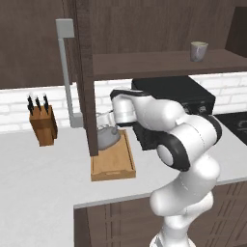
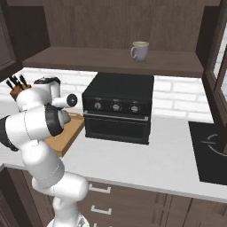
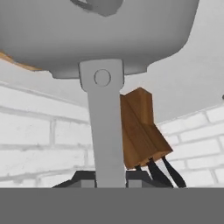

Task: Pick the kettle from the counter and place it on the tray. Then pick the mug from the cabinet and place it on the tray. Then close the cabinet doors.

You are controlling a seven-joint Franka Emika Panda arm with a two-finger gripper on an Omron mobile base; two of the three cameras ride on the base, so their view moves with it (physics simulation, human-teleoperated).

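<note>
Hand view shows the kettle (image 3: 100, 35) very close, and the fingers (image 3: 106, 181) are clenched on its thin loop handle (image 3: 105, 131). In the left base view the kettle (image 1: 107, 135) is over the far end of the wooden tray (image 1: 113, 166) on the desk (image 1: 38, 183); I cannot tell if it rests there already. The first step seems nearly done. The mug (image 2: 140, 51) stands on the cabinet shelf (image 2: 111, 60), untouched, and the cabinet door (image 1: 86, 77) is open, so both later steps are left.
</note>
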